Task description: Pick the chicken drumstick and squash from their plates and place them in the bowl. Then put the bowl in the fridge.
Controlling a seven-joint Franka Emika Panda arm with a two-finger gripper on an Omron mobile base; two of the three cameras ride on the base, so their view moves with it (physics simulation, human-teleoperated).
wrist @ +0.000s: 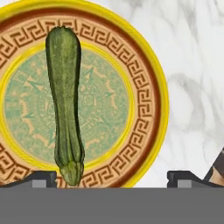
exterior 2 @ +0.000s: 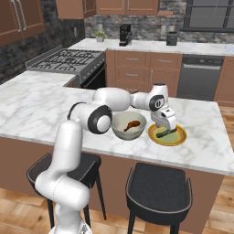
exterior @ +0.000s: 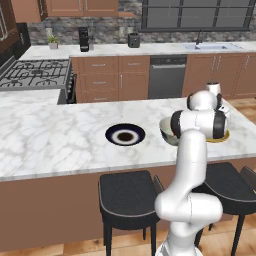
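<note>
the pincer [exterior 2: 163, 129] hangs low over the yellow-orange plate [exterior 2: 179, 137] at the near right of the table [exterior 2: 41, 109], its jaws spread wide with nothing between them. the squash [wrist: 64, 100], a long dark green one, lies flat on that plate right under the hand. in the hand view its long axis runs from top to bottom, its stalk end down by the left of the two finger tips [wrist: 42, 177], and the whole length sits left of the middle of the gap. so the squash lies along the camera's line and off to one side of the open jaws, not centred between them. my guess is that the hand needs a small shift toward the squash before it goes down, so the tips close across the narrow body rather than along it.

just beside the yellow-orange plate, to its left in the right base view, stands the bowl [exterior 2: 118, 132], and the chicken drumstick [exterior 2: 131, 124] already lies inside it. further along the table, well apart, sits the black plate [exterior: 125, 134] with its white ring, bare.

the count: two plates, one bowl, one drumstick, one squash, one arm. the squash is the only piece not yet in the bowl, and the trip to the fridge comes after that.
</note>
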